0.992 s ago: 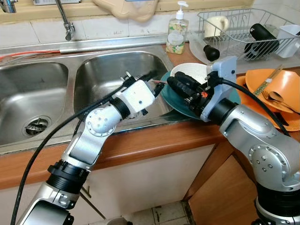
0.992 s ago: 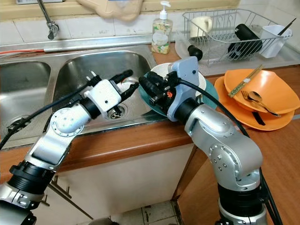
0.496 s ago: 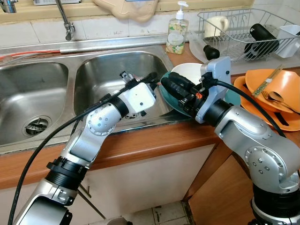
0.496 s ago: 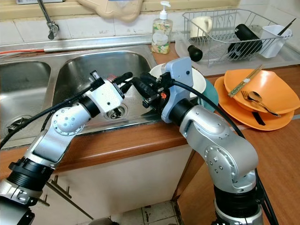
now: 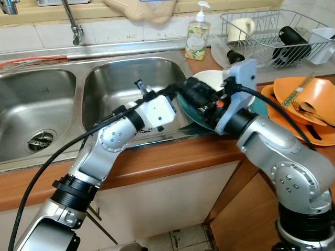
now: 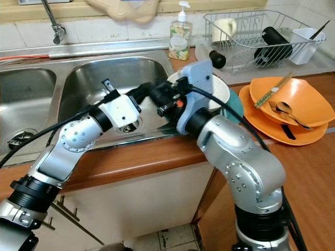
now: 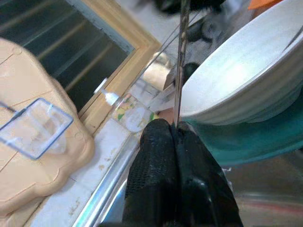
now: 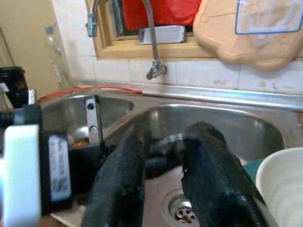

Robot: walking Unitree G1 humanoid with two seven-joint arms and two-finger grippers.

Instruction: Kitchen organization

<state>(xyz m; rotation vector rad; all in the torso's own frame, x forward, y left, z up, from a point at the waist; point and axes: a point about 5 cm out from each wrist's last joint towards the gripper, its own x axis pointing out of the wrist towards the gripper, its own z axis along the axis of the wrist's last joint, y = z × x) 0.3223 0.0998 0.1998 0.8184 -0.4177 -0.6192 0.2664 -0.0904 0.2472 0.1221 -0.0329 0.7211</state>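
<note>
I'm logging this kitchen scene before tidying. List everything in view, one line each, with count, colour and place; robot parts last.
Sink: one, steel, double basin, left.
Tap: one, steel, above sink.
Cutting board: one, beige, on the sill.
Soap bottle: one, clear with pump, behind sink.
Teal plate: one, on counter by sink.
White bowl: one, on teal plate.
Dish rack: one, wire, back right, holding dishes.
Orange bowl and plate: one each, stacked, right, with cutlery.
Left gripper: black, shut on a thin metal piece by the bowl.
Right gripper: black, over sink edge.
</note>
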